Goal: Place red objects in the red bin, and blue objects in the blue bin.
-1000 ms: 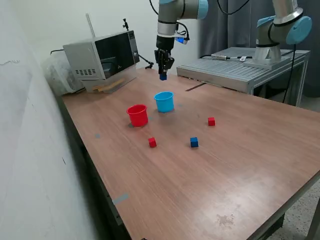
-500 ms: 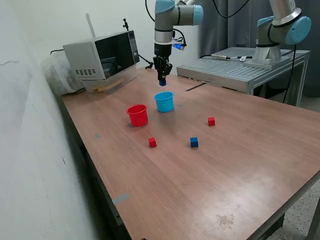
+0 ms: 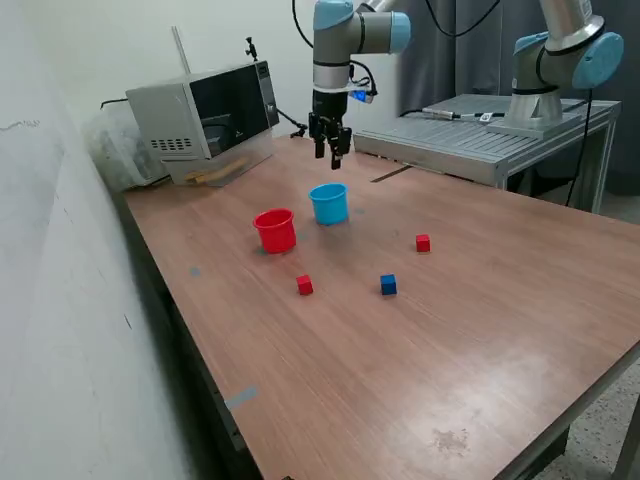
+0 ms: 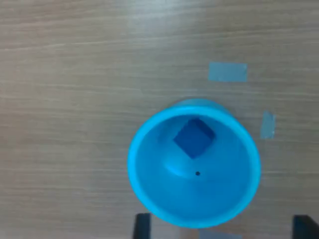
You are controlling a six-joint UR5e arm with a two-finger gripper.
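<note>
Wood-grain table [image 3: 480,330] fills most of what we see, brown and lightly glossy, set against a pale wall on the exterior view's left. At its far corner sits a grey microwave [image 3: 205,115]; behind it a second robot arm [image 3: 560,55] stands on a grey metal bench.

Our pincer [image 3: 331,153] hangs above the light blue cup [image 3: 328,203], its fingers spread and holding nothing. Through the wrist camera we look straight down into that cup, where a dark blue cube [image 4: 194,138] lies inside. Small strips of pale tape [image 4: 227,71] are stuck to the wood beside it.

The red cup [image 3: 275,230] stands just beside the blue one. Nearer the front lie a red cube [image 3: 304,286], a second dark blue cube [image 3: 388,285] and another red cube [image 3: 423,243], all apart.
</note>
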